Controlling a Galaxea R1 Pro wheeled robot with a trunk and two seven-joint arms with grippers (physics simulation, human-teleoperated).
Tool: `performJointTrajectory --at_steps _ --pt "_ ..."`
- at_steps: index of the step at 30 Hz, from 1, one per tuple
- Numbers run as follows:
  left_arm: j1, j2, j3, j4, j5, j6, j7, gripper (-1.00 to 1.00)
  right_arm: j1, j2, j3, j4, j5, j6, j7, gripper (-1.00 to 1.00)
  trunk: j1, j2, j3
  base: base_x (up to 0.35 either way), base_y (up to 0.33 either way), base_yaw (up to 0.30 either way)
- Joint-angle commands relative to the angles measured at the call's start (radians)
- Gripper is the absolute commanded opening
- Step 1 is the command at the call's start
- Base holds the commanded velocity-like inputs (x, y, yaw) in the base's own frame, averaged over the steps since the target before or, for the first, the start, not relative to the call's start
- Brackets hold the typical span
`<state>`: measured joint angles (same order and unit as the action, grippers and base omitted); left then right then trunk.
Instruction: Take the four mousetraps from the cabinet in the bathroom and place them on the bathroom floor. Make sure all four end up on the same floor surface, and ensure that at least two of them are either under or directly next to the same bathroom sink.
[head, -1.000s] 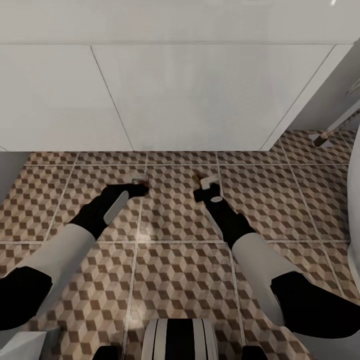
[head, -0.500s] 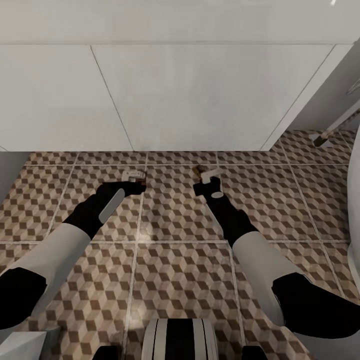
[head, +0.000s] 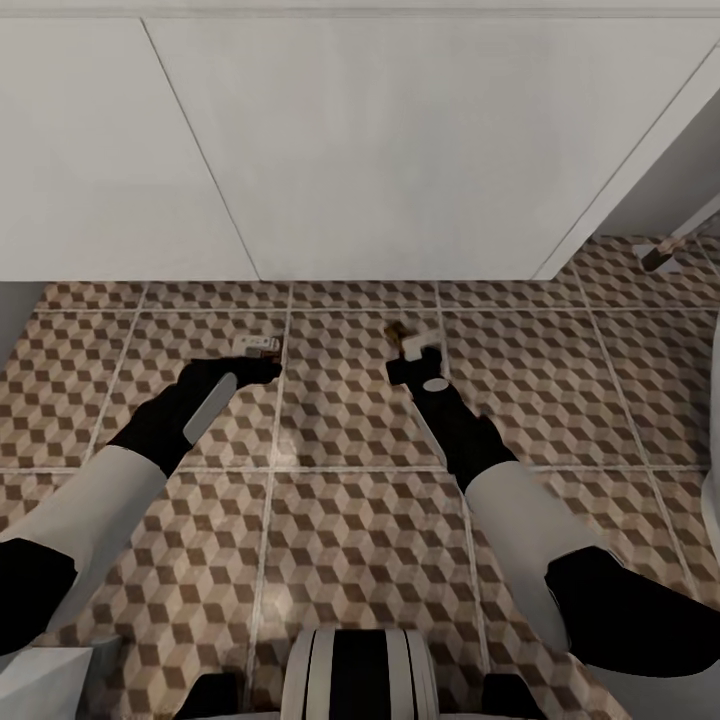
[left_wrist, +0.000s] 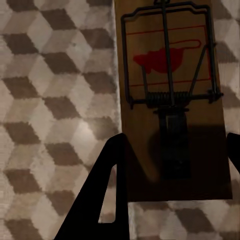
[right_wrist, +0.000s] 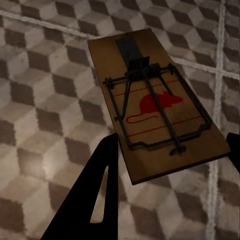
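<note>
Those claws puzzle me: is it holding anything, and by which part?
Seemingly yes: the left gripper pinches the left mousetrap, the right gripper the right mousetrap, each by its long edges near one end.

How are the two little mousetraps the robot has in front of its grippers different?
The left mousetrap lies crosswise in the head view, beyond the left gripper; the right mousetrap lies slanted, beyond the right gripper. The left one sits just left of a grout line, the right one just left of another. Both are brown boards with wire and a red mouse print, held above the bathroom floor near the sink.
</note>
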<state>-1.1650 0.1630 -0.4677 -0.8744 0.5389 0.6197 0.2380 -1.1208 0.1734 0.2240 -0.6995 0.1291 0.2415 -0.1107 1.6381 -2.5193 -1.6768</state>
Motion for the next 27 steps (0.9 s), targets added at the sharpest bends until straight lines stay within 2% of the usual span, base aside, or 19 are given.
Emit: performJointTrajectory --at_steps 1,8,22,27 --pt "-0.001 0.005 -0.005 -0.01 0.01 0.002 0.01 -1.0 0.0 0.0 0.003 -0.001 0.009 0.009 -0.004 -1.0 0.0 -0.001 -0.006 0.0 0.0 0.0" --pt "-0.001 0.012 -0.005 -0.031 0.01 0.058 0.011 -1.0 0.0 0.0 0.003 -0.02 0.009 0.031 -0.004 -1.0 0.003 -0.002 -0.044 0.0 0.0 0.0" --pt "-0.001 0.012 -0.005 -0.033 0.01 0.063 0.011 -1.0 0.0 0.001 0.003 -0.024 0.009 0.039 -0.004 -1.0 0.01 -0.005 -0.12 0.0 0.0 0.0" --pt "-0.001 0.012 -0.005 -0.033 0.01 0.063 0.011 -1.0 0.0 0.001 0.003 -0.024 0.009 0.039 -0.004 -1.0 0.01 -0.005 -0.128 0.0 0.0 0.0"
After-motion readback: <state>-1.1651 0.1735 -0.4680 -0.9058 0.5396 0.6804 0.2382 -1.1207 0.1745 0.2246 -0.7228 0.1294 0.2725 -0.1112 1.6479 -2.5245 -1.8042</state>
